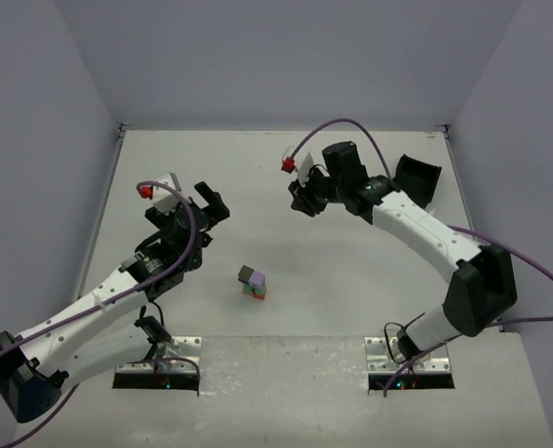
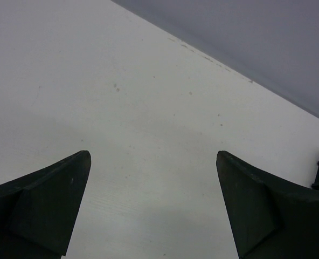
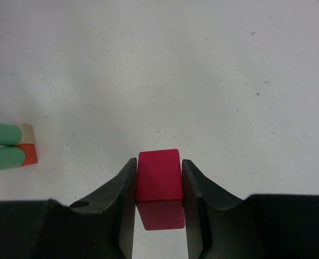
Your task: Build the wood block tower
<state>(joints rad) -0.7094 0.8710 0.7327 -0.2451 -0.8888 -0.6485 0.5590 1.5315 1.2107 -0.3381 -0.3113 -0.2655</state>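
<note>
The right hand [image 3: 158, 163] is clamped on a magenta-red block [image 3: 159, 175]. In the right wrist view its two dark fingers [image 3: 124, 189] press against opposite sides of the cube, and the cube's far end sticks out a little past the fingertips. In the top view this hand [image 1: 304, 198] sits over the far middle part of the bench [image 1: 351, 271], with the right arm bent back toward its base at the near edge. A black bin [image 1: 417, 180] stands just beside that arm, close to the far right corner. The tower [image 1: 253, 282] stands alone roughly midway between the left and right edges of the bench and closer to the near edge than the far one, well apart from both hands. From above it shows a purple-grey top, with green and blue below and red at the foot. At the left border of the right wrist view, part of the tower [image 3: 8, 147] shows two green blocks side by side, a tan block and a red block at their ends, and a strip of blue cut off by the border. The left hand [image 1: 211, 205] is over the left half of the bench. Its jaws are spread wide with nothing between them, and the left wrist view shows only bare white surface between the two dark fingertips [image 2: 62, 189].
</note>
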